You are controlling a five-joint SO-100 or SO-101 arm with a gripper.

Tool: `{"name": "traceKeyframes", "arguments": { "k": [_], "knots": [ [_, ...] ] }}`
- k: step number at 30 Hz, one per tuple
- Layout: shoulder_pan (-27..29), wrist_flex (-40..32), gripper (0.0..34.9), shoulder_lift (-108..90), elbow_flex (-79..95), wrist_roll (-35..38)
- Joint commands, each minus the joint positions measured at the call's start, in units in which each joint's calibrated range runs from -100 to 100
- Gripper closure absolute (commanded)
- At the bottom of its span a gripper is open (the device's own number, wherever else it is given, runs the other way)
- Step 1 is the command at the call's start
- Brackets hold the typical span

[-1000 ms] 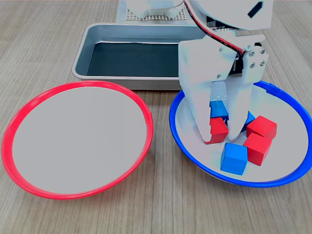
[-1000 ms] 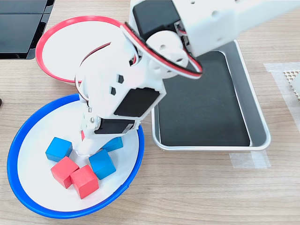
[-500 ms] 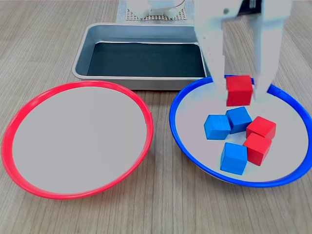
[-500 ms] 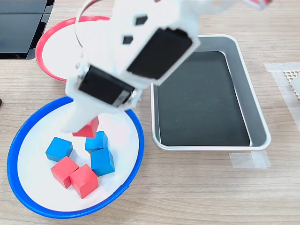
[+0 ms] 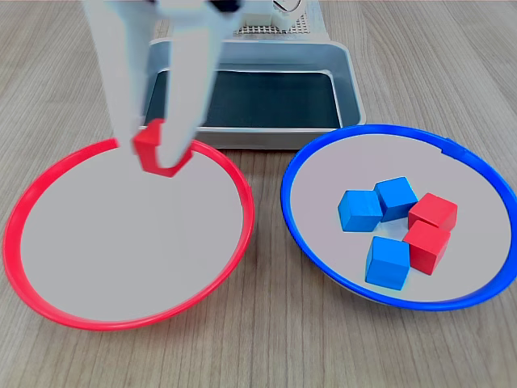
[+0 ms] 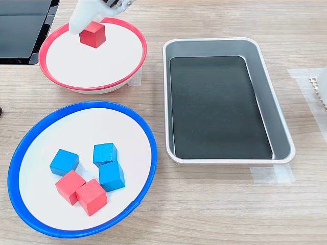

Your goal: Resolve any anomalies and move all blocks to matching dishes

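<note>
Your gripper [image 5: 158, 149] pinches one glossy red block [image 6: 93, 34] above the red-rimmed dish [image 5: 48, 299], whose pale grey inside is bare. Three blue blocks [image 5: 360, 209] and two red blocks [image 5: 433, 212] sit clustered in the blue-rimmed dish [image 6: 18, 148]. A rectangular metal tray [image 6: 270, 92] with a dark bottom rests beside both on your wood-grain table [image 5: 266, 347].

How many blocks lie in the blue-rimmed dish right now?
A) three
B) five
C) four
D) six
B: the blue-rimmed dish holds three blue blocks and two red blocks, while the gripper holds a sixth block, red, over the red-rimmed dish.
</note>
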Motion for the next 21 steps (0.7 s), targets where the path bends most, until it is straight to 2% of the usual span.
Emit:
{"name": "traceKeyframes", "arguments": {
  "k": [1, 2, 3, 5, 8, 11, 14, 17, 21],
  "knots": [
    [1.72, -2.83, 34.6, 4.14, -4.24, 0.05],
    [1.81, -2.91, 34.6, 5.34, -4.88, -0.05],
    [1.91, -3.24, 30.3, 7.47, -5.51, -0.05],
    [2.0, -4.07, 26.9, 7.89, -5.42, -0.05],
    [2.0, -4.98, 19.0, 7.72, -4.88, 0.15],
    [1.62, -4.56, 18.6, 5.42, -3.78, 0.1],
    [-0.07, -3.16, 20.6, 1.5, -1.05, -1.27],
    [-7.69, -1.59, 23.5, -6.69, 6.32, -9.91],
    [-15.69, -3.33, 23.6, -10.36, 11.42, -18.41]
  ]
}}
